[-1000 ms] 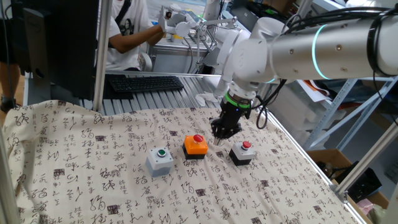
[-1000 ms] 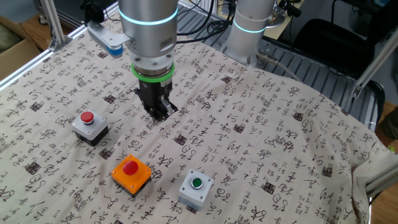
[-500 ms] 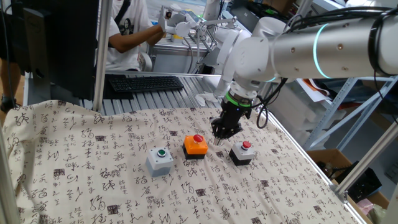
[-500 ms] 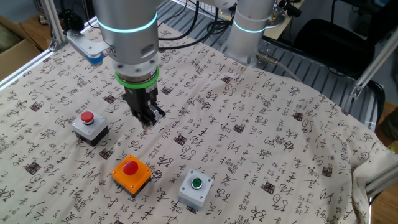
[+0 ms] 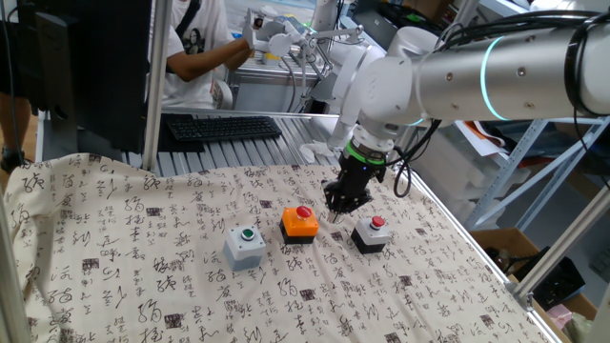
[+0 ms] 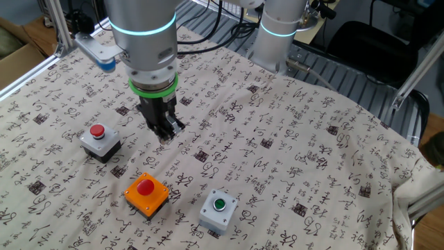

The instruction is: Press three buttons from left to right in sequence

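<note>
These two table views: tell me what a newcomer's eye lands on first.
The big silver arm with its glowing teal ring, its shut end effector pointing straight down above the patterned cloth behind the boxes. Then the row of three buttons near the front edge: the grey box with green cap, the orange box with red cap, the black-based grey box with red cap.
</note>
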Available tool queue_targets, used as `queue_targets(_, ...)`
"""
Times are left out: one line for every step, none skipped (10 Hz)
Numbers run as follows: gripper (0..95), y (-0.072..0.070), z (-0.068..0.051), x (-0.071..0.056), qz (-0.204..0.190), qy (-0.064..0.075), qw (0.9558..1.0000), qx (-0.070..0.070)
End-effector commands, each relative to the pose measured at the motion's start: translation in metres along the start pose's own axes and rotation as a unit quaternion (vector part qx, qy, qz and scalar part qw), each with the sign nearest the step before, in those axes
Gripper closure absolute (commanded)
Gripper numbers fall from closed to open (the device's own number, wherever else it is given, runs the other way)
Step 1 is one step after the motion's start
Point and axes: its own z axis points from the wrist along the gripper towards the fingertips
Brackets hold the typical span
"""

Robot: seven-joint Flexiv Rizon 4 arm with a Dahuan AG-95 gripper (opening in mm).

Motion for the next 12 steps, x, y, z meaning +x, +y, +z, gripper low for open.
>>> queue_targets(95.0, -0.0001, -0.0005, 0.0003, 0.0, 0.0, 1.0, 0.0)
queue_targets(95.0, -0.0001, -0.0005, 0.0003, -0.001, 0.0, 1.0, -0.001)
queue_targets(95.0, -0.0001, -0.0005, 0.0003, -0.001, 0.002, 1.0, 0.004)
queue_targets(95.0, -0.0001, -0.0005, 0.0003, 0.003, 0.003, 1.0, 0.008)
queue_targets(95.0, -0.0001, -0.0005, 0.0003, 0.005, 0.003, 0.9999, 0.01)
queue_targets(95.0, -0.0001, -0.0005, 0.0003, 0.016, 0.003, 0.9998, 0.012)
queue_targets(95.0, -0.0001, -0.0005, 0.0003, 0.021, 0.004, 0.9997, 0.011)
queue_targets(95.0, -0.0001, -0.0005, 0.0003, 0.027, 0.001, 0.9995, 0.015)
queue_targets(95.0, -0.0001, -0.0005, 0.0003, 0.03, 0.001, 0.9994, 0.014)
queue_targets(95.0, -0.0001, -0.0005, 0.0003, 0.038, 0.001, 0.9992, 0.014)
queue_targets(95.0, -0.0001, -0.0005, 0.0003, 0.042, 0.001, 0.9991, 0.012)
queue_targets(95.0, -0.0001, -0.0005, 0.0003, 0.045, 0.0, 0.9989, 0.013)
